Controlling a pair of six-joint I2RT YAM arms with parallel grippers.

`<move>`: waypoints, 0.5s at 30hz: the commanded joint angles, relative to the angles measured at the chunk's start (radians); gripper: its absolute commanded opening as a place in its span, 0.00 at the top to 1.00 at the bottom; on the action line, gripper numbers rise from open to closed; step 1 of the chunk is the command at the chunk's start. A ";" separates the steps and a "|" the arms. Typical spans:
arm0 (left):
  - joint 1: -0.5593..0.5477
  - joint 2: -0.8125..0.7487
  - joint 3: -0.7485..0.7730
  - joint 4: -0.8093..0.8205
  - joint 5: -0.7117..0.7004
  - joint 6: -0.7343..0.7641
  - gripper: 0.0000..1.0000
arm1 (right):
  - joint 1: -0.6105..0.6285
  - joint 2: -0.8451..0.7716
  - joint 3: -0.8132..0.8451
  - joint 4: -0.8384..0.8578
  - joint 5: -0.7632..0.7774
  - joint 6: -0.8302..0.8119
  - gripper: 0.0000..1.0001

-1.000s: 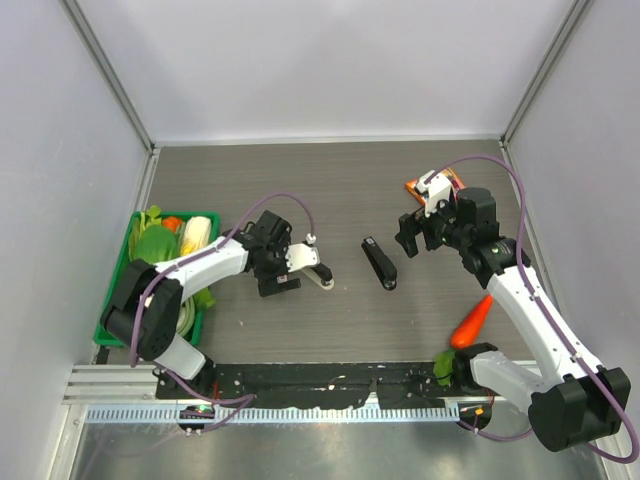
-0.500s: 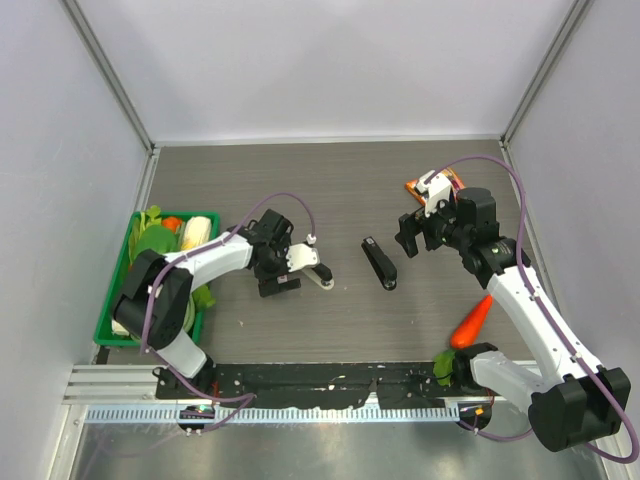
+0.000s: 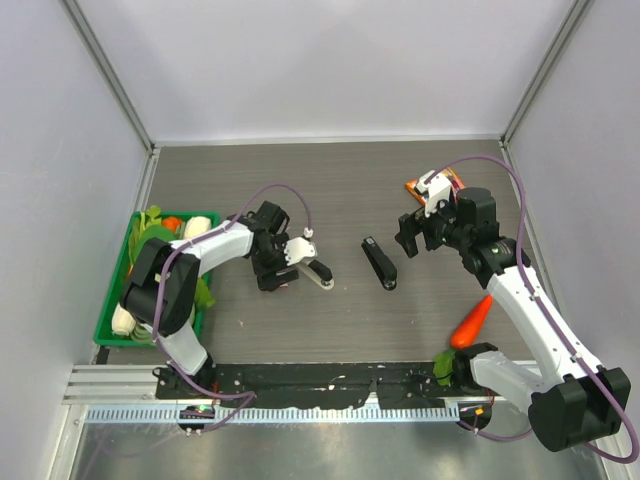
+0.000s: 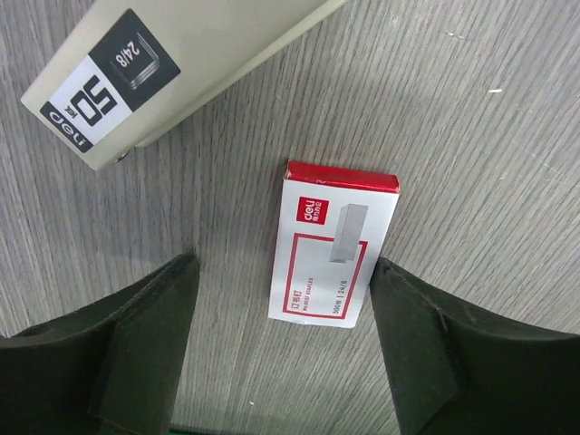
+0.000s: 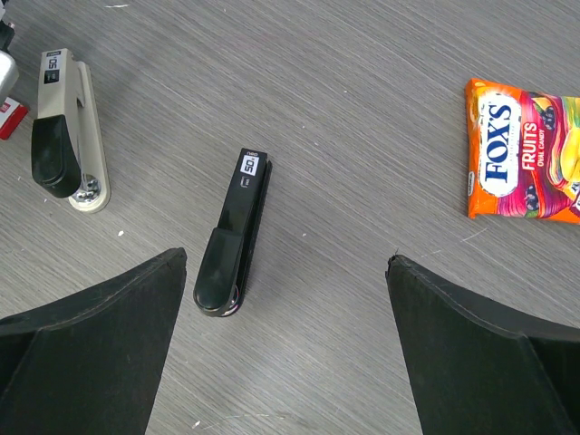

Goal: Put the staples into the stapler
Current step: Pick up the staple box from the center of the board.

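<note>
Dark wood-grain table (image 3: 350, 180), boxed in by pale walls at the back and on both sides.

Left gripper (image 4: 283, 272): low over the table, jaws apart and astride the staples box (image 4: 333, 245). Nothing is grasped. One finger (image 4: 136, 335) stands clear of the box with bare table between them. The other sits just beside the box's long edge; I cannot tell whether they touch. The box is white with red trim and lies flat, label up. Just past its red end lies the grey stapler (image 4: 181, 63), apart from the box.

Right gripper (image 5: 285, 281): raised above the table, jaws spread wide, holding nothing. Black stapler (image 5: 234, 249) lies flat below it, nearer one finger, touching neither. It lies mid-table, well apart from the grey stapler.

Containers: green basket (image 3: 115, 300) at the left table edge, against the wall. It holds leafy greens (image 3: 155, 240), a pale long vegetable (image 3: 197, 230) and a small orange-red piece (image 3: 172, 222). The rest is hidden by the left arm.

Edges and room: orange snack packet (image 5: 526, 149) lies near the back right, beside the right arm's wrist. A carrot (image 3: 472, 320) lies near the right front, by the right arm. The back of the table is bare left of the snack packet. There is also bare table between the two staplers and in front of them, up to the black rail (image 3: 330, 378) at the near edge.
</note>
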 commanded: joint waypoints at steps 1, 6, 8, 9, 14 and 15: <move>0.010 0.036 -0.009 0.007 0.017 0.028 0.25 | -0.004 -0.009 -0.002 0.050 -0.012 -0.001 0.03; 0.010 0.053 -0.006 -0.002 0.021 0.023 0.46 | -0.002 -0.012 -0.002 0.048 -0.015 0.001 0.03; 0.010 0.050 -0.003 -0.004 0.023 0.015 0.48 | 0.000 -0.012 0.000 0.048 -0.015 0.001 0.03; 0.008 0.044 -0.003 -0.001 0.023 0.012 0.49 | -0.004 -0.013 -0.002 0.050 -0.017 0.001 0.03; 0.010 -0.028 -0.004 0.002 0.050 -0.005 0.55 | -0.002 -0.016 -0.002 0.050 -0.018 0.002 0.03; 0.008 -0.039 -0.003 0.002 0.053 -0.012 0.58 | -0.002 -0.018 0.000 0.048 -0.018 0.002 0.03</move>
